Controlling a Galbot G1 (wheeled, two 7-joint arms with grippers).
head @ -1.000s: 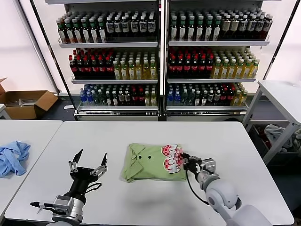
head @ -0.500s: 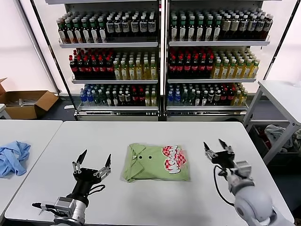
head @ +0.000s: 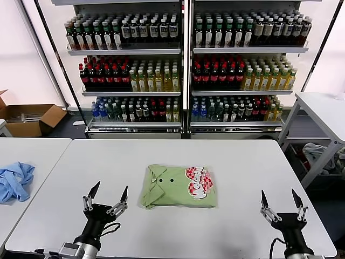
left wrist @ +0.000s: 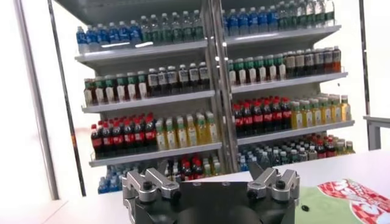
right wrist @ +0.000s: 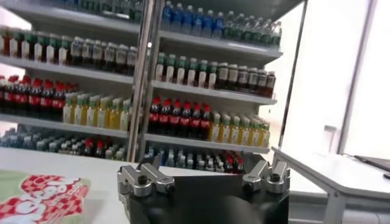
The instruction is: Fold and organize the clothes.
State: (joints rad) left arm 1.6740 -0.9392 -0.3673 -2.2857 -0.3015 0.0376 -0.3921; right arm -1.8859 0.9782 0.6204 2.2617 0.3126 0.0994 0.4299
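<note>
- So, the polo shirt (head: 179,186) is lying folded into a tidy rectangle about mid-table (head: 242,162), a bit toward the near edge, collar and buttons on the left end, chequered print (head: 198,182) on the right end.
- Its long axis runs left-right across the table, so each arm faces one short end.
- Left gripper (head: 105,200) sits at the near edge, left of the shirt, fingers spread wide with nothing in them. The collar end is off to its right and slightly farther away.
- Right gripper (head: 281,204) is near the front right corner, also wide open and empty, well apart from the shirt. The print end is off to its left and a bit farther out.
- Looks to me like the left one is the closer of the two.
- Honestly the fold looks done, so whatever's next is probably just drawing the arms back.
- Blue garment (head: 15,180) is bunched on the other table (head: 32,148), far left.
</note>
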